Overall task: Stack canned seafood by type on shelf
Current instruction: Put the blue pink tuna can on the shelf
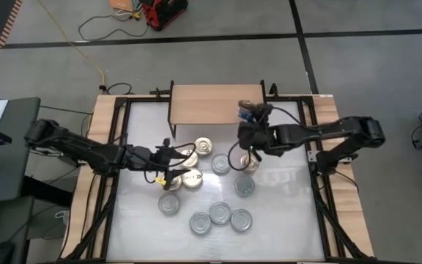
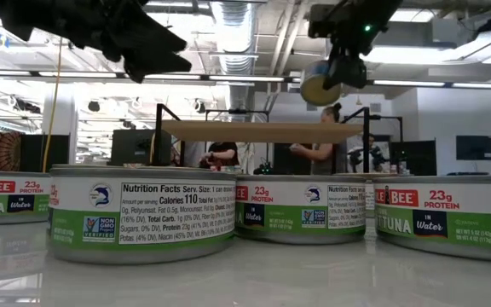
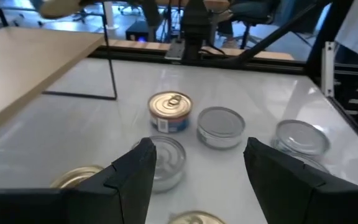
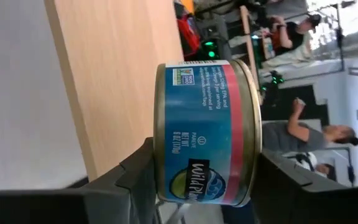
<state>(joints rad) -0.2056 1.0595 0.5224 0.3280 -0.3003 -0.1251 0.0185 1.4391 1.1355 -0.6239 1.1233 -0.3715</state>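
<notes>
Fingers of my right gripper (image 4: 204, 180) clamp 1 blue-labelled tin (image 4: 207, 130) above the shelf (image 1: 215, 105); my left gripper (image 3: 197, 177) hovers spread over table tins.

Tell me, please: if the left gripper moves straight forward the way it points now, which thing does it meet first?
Probably the silver-lidded tin lying just ahead between the open left gripper's fingers; the gold-lidded tin sits farther on. Depth is unclear.

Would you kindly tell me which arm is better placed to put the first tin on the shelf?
The right: its gripper already holds a blue-labelled tin at the empty shelf's edge. The left gripper hangs open, over tins on the table.
</notes>
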